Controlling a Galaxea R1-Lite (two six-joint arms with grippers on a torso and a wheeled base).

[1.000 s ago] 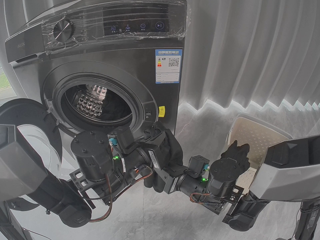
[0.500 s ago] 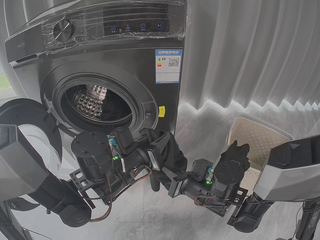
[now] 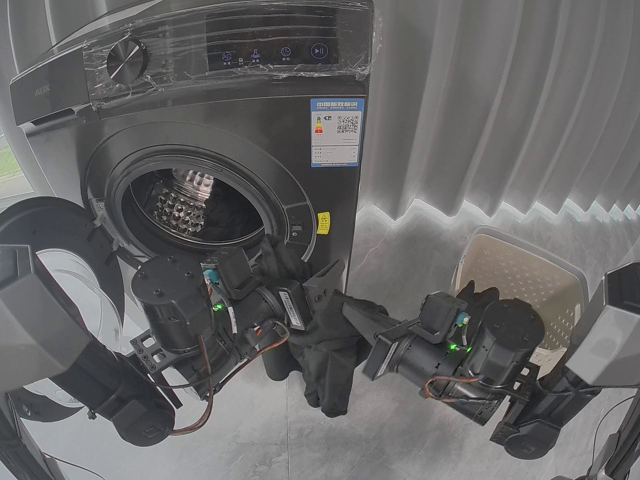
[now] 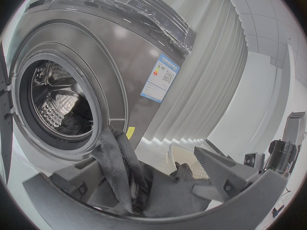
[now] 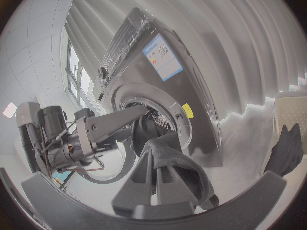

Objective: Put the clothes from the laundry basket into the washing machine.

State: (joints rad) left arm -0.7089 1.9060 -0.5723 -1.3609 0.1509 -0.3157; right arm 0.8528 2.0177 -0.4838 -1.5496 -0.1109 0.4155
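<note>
my right hand [image 5: 156,166] is pressed together on one end of the dark cloth [image 3: 327,361]. my left hand [image 4: 147,158] is spread, with the cloth bunched between its fingers and draped over one. the cloth hangs between them above the floor, just below the washer's [image 3: 267,121] open drum [image 3: 200,201]. i judge it a hand-over, since the left sits nearer the drum. another dark piece [image 3: 480,298] waits in the basket [image 3: 520,268].

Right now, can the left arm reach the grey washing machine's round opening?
Probably yes. The left gripper sits just below the round opening of the grey washing machine, and the round door is swung aside. But the right gripper also pinches the black garment draped on it.
</note>
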